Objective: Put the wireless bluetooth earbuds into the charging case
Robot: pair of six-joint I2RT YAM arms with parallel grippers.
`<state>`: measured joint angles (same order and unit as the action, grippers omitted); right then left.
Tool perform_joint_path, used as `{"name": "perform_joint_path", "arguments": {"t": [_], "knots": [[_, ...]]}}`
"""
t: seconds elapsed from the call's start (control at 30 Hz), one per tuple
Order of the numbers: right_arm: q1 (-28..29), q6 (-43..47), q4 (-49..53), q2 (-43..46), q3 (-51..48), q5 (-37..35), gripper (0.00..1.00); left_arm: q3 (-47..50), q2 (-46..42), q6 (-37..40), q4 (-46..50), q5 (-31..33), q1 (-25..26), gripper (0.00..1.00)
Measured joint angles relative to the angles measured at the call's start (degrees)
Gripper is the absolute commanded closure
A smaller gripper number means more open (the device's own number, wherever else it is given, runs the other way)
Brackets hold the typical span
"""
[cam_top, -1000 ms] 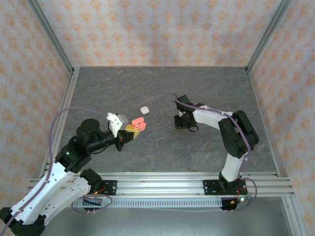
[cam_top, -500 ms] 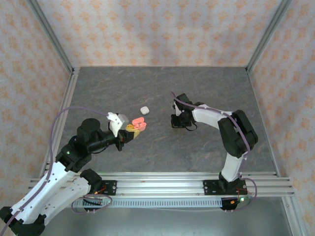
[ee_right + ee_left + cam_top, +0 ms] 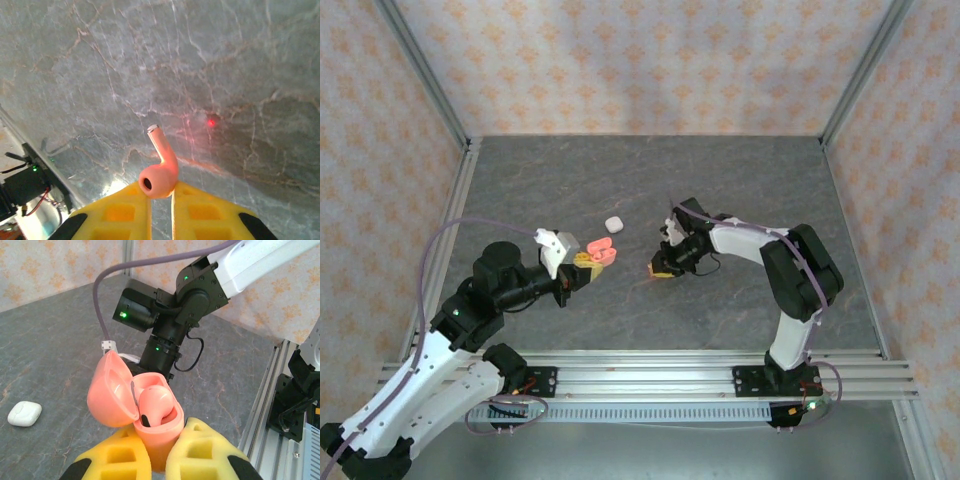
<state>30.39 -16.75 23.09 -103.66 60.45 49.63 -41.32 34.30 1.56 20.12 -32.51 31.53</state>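
the left gripper (image 3: 157, 452) clamped the open pink case (image 3: 150, 425), lower centre of its wrist view; the right gripper (image 3: 161, 192) pinched a pink earbud (image 3: 163, 162), lower centre of its own, which likely had to go stem-first into the free slot next.

A grey, marble-veined tabletop (image 3: 740, 180) is enclosed on three sides by walls (image 3: 640, 60) papered in pale peach with a repeating orange diamond motif. Aluminium posts (image 3: 428, 75) rise at the back corners. Aluminium rails (image 3: 650, 360) cross the near edge. The light is soft and even, and one small red dot (image 3: 211, 122) glows on the stone.
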Motion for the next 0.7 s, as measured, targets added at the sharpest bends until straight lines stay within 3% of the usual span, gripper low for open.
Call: {"name": "perform_joint_path", "arguments": {"t": [0.37,0.7], "knots": [[-0.9,0.3,5.7,-6.1,2.1,6.8,0.81,0.0,-0.2,-0.1,0.0,0.0,0.0,1.0],[-2.7,0.6,12.6,-8.2,5.8,4.7,0.72,-0.5,-0.2,-0.1,0.1,0.0,0.0,1.0]]}}
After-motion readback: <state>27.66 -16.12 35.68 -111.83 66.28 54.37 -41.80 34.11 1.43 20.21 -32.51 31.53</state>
